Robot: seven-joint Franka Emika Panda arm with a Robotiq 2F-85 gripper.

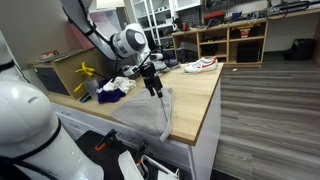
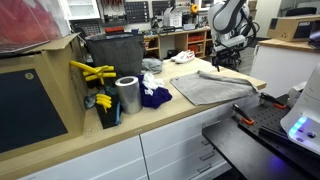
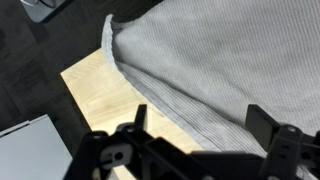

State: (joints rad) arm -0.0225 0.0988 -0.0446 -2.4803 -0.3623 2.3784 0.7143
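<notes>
My fingers (image 3: 268, 125) stand spread with nothing between them, hanging over the grey towel (image 3: 220, 60), which fills the upper right of the wrist view; its edge runs diagonally toward lower right across the wooden tabletop (image 3: 95, 85).

The grey cloth (image 3: 220, 70) appeared to us as a woven textile with a fine ribbed grain, matt and soft, gathering into rounded creases along its hem. We read the countertop (image 3: 95, 85) as pale wood, smooth and satin, with a faint lengthwise grain. The gripper (image 3: 197, 120) showed matt black parts, plastic or coated metal; we could not tell which. In an exterior view the arm (image 1: 128, 42) wore glossy white shells. In an exterior view we noted a cylindrical can (image 2: 127, 95) of bright, brushed-looking metal, a dark blue cloth (image 2: 155, 96) with a fleecy look, and cabinet fronts (image 2: 170, 150) with a smooth white finish.
</notes>
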